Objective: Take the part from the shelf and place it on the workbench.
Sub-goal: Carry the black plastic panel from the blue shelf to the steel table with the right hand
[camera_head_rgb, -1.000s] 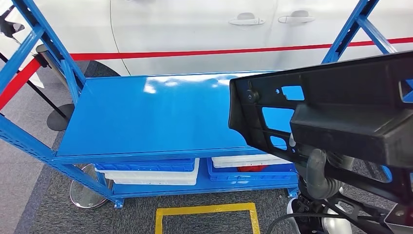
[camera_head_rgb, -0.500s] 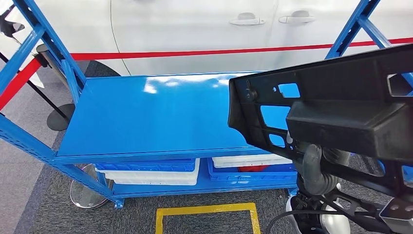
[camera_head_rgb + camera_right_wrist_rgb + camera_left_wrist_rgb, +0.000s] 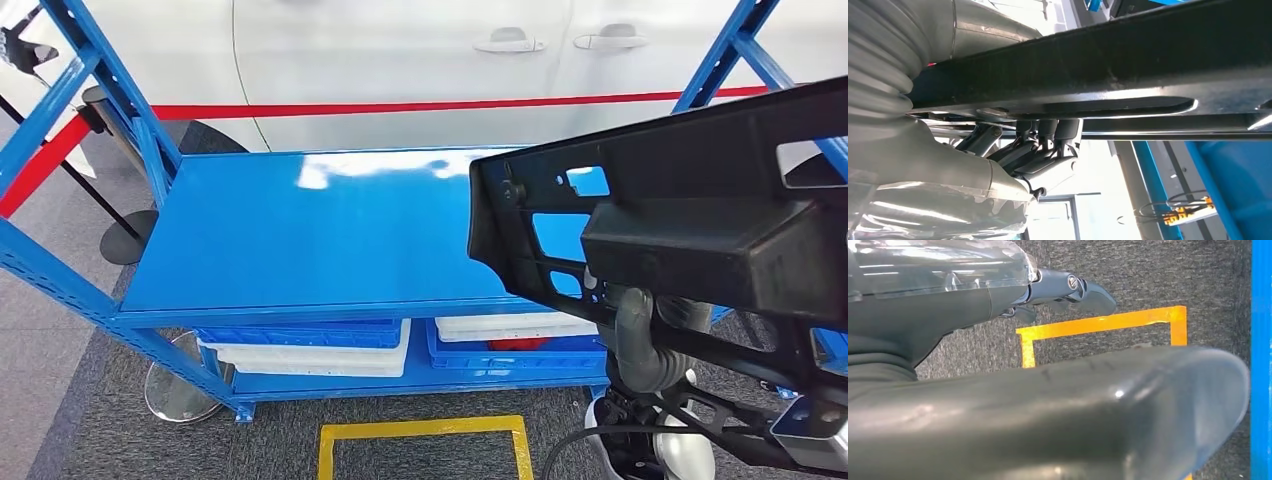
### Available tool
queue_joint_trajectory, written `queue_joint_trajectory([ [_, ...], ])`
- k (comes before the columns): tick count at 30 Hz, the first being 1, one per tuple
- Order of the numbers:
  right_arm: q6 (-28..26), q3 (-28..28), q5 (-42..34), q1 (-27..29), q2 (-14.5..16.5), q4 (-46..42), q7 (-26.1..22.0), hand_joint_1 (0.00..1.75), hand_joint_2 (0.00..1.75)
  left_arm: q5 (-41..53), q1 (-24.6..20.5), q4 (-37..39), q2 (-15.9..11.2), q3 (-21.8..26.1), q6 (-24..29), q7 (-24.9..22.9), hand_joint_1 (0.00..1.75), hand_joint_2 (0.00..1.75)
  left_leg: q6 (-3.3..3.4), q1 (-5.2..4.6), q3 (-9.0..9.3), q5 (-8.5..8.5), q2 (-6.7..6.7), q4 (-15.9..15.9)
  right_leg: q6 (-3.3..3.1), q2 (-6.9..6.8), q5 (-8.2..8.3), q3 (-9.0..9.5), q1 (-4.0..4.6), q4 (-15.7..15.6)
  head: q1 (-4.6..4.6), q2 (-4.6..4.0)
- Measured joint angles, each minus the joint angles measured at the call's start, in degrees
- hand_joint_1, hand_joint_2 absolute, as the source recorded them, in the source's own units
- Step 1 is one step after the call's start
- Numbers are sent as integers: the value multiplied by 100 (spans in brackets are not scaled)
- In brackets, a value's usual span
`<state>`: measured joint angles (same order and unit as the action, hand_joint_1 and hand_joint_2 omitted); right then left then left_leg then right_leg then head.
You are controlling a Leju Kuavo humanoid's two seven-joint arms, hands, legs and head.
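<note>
A: Head view?
B: The right hand (image 3: 640, 345) is gripping the black part (image 3: 690, 220) from beneath, holding it above the blue shelf (image 3: 300, 240).
A: Left wrist view?
B: The left hand (image 3: 1063, 290) is hanging with fingers curled, carrying nothing.
A: Right wrist view?
B: Fingers (image 3: 1048, 145) are pressing against the part's underside.

We see the part (image 3: 690, 215) as matt black plastic with a faintly grainy skin, though its long edge takes a dull sheen in the right wrist view, and the shelf (image 3: 300, 240) as glossy blue painted metal that mirrors the white gloss of the car body (image 3: 400, 60) behind it. The floor (image 3: 100, 430) is rough dark grey carpet carrying smooth yellow tape (image 3: 425, 430). The right robot hand (image 3: 1043, 150) shows smooth dark fingers beside a ribbed grey cover, and the left robot hand (image 3: 1068, 290) smooth grey plastic under clear crinkled film.
</note>
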<state>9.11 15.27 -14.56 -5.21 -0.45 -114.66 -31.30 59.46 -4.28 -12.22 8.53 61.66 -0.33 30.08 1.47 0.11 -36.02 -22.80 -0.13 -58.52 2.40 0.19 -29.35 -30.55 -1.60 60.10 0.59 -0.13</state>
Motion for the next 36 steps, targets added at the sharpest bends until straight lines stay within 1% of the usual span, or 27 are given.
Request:
queue_joint_trajectory([
  [1,0,1,0,-8,1,2,3,175,175,6,0,-3,0,0,15,-1,0,0,-43,-5,-21,16,-7,-18,-35,17,14,38,14,-102,3,0],
  [3,0,2,0,-15,6,4,7,175,175,22,8,-7,-1,0,46,-8,0,0,-129,-9,-51,69,-19,-21,-138,32,59,-26,27,-96,7,0],
  [4,0,3,-2,-20,10,7,8,175,175,30,13,-8,-2,0,60,-14,0,0,-169,0,-87,46,-20,-47,-193,22,87,-59,24,-108,8,0],
  [5,0,5,-4,-25,15,8,9,175,175,37,19,-9,-3,-1,69,-23,0,0,-206,9,-138,-60,-20,-131,-246,11,130,-102,18,-116,12,0],
  [6,0,9,-8,-30,18,10,9,175,175,41,25,-10,-3,-1,76,-34,0,0,-235,20,-218,-263,-18,-325,-294,-1,179,-153,14,-124,18,1],
  [8,0,19,-19,-36,22,16,9,175,175,47,23,-11,-3,-2,83,-55,0,0,-276,31,-433,-821,-13,-1010,-342,-15,267,-269,30,-119,30,1],
  [9,0,27,-23,-36,23,22,9,175,175,49,21,-11,-3,-2,85,-62,0,0,-288,33,-516,-1025,-12,-1376,-348,-21,314,-334,44,-114,33,1],
  [10,0,34,-27,-36,25,29,13,175,175,50,20,-11,-3,-2,86,-66,0,0,-291,34,-530,-1110,-12,-1615,-352,-26,359,-399,59,-108,32,0],
  [11,0,40,-27,-37,26,37,17,175,175,50,19,-11,-4,-2,87,-68,0,0,-281,33,-443,-1070,-12,-1652,-351,-29,401,-460,73,-102,33,0],
  [12,0,45,-28,-37,28,43,22,175,175,50,19,-11,-4,-2,87,-68,0,0,-258,29,-242,-944,-12,-1469,-348,-30,442,-514,86,-95,33,0],
  [13,0,49,-29,-39,31,48,26,175,175,50,16,-12,-6,-2,87,-68,0,0,-220,19,44,-797,-14,-1110,-342,-30,479,-556,97,-90,33,0],
  [15,-1,59,-30,-48,43,51,27,175,175,54,2,-20,-19,-2,84,-74,0,0,-140,-19,611,-679,-17,-277,-305,-30,554,-608,112,-88,29,1],
  [16,-3,71,-31,-56,48,54,29,175,175,61,-4,-24,-25,-3,82,-78,0,0,-112,-42,758,-676,-19,-24,-274,-34,591,-617,107,-93,30,1],
  [17,-7,86,-30,-63,52,57,31,175,175,67,-8,-26,-29,-3,80,-84,0,0,-94,-64,810,-688,-19,103,-237,-37,632,-624,97,-100,34,1],
  [19,-15,114,-29,-72,58,64,37,175,175,76,-3,-26,-28,-4,79,-92,0,0,-46,-69,772,-594,-8,155,-159,-38,689,-634,73,-110,43,1],
  [20,-17,121,-29,-74,61,67,38,175,175,76,-1,-26,-27,-4,79,-97,0,0,-3,-58,747,-529,7,189,-129,-34,611,-669,74,-51,42,1],
  [21,-19,124,-30,-78,62,69,39,175,175,75,-2,-26,-26,-4,78,-101,0,0,39,-42,711,-452,23,224,-107,-28,448,-726,77,88,38,0],
  [22,-22,126,-28,-80,62,75,40,175,175,73,-3,-26,-25,-4,76,-103,0,0,69,-26,655,-376,38,247,-91,-23,190,-818,78,352,36,0],
  [24,-36,134,-26,-81,62,90,42,175,175,63,-4,-26,-26,-4,68,-103,0,0,89,-33,499,-258,50,237,-62,-19,-311,-1016,73,1053,35,0],
  [25,-50,139,-24,-79,62,98,42,175,175,56,-1,-26,-27,-4,64,-102,0,0,84,-33,410,-204,54,220,-45,-20,-418,-1057,65,1338,35,0],
  [26,-65,143,-20,-79,62,104,42,175,175,50,2,-26,-27,-4,60,-102,0,0,73,-31,323,-156,58,198,-30,-21,-393,-1015,54,1451,36,0],
  [27,-78,148,-13,-81,62,108,42,175,175,44,3,-26,-27,-4,56,-102,0,0,59,-26,235,-111,61,168,-19,-22,-272,-869,41,1363,35,0],
  [29,-96,169,15,-97,66,109,42,175,175,38,2,-28,-29,-4,49,-99,0,0,15,-19,72,-40,59,85,-12,-24,-50,-314,17,683,34,1],
  [30,-103,191,36,-109,71,109,44,175,175,33,2,-30,-31,-4,45,-95,0,0,-14,-21,9,-12,56,39,-33,-17,-34,-49,23,307,38,1],
  [31,-115,216,53,-121,76,109,45,175,175,26,3,-32,-34,-4,42,-90,0,0,-46,-26,-31,17,54,6,-63,-10,-57,123,34,40,42,1],
  [33,-136,251,74,-131,84,109,47,175,175,12,5,-35,-38,-4,36,-81,0,0,-87,-37,-57,53,54,-20,-121,6,-100,196,61,-123,48,1],
  [36,-140,257,74,-131,84,109,46,175,175,8,7,-35,-38,-4,35,-79,0,0,-96,-39,-54,63,55,-17,-129,6,-92,182,61,-118,46,0],
])
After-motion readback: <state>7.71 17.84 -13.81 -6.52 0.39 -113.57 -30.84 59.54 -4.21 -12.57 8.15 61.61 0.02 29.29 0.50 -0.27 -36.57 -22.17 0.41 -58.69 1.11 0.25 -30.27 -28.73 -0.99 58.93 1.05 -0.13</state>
